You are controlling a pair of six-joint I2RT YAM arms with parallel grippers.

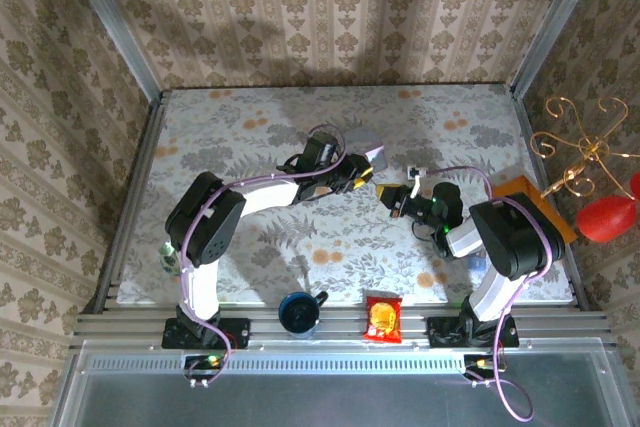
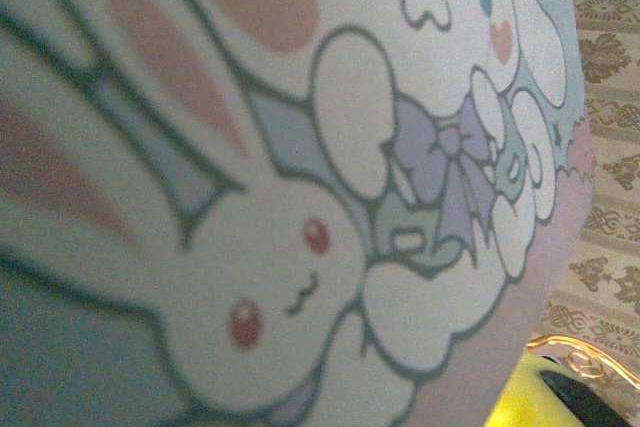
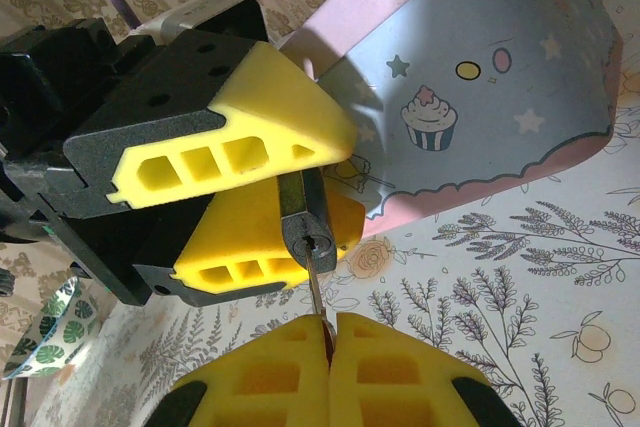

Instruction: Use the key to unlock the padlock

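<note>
Floral-print table [image 1: 250,237] inside 3 damask-papered walls [image 1: 300,7]. Left gripper [image 3: 335,187] clamped on the padlock [image 3: 305,232]; right gripper [image 3: 328,335] pinched shut on the key [image 3: 315,295] at its keyhole.

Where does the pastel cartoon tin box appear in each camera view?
Top external: tin box near the centre, just beyond the left gripper.
Left wrist: its rabbit-printed side, very close, reaching the left edge.
Right wrist: upper right, behind the padlock.
Shared landmark: the left gripper's yellow fingers, next to the box in all three views.
</note>
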